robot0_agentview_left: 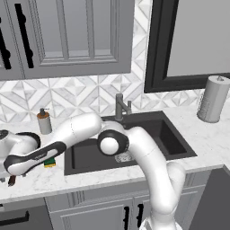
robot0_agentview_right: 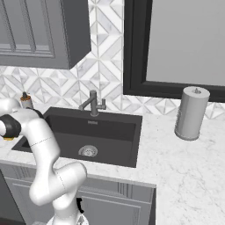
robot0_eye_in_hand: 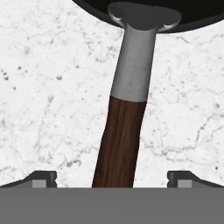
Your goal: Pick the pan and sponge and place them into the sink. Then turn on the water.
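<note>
Left of the sink (robot0_agentview_left: 177, 150), on the marble counter (robot0_eye_in_hand: 48, 96): pan (robot0_eye_in_hand: 131, 11), rigid and probably heavy at the bowl end, apt to tip if gripped far out on the handle (robot0_eye_in_hand: 120, 144). Gripper (robot0_eye_in_hand: 112, 179) spread wide, 2 fingertips straddling the reddish-brown handle, nothing held. Best pinched across the wood near the grey neck, probably less slippery than metal.
</note>
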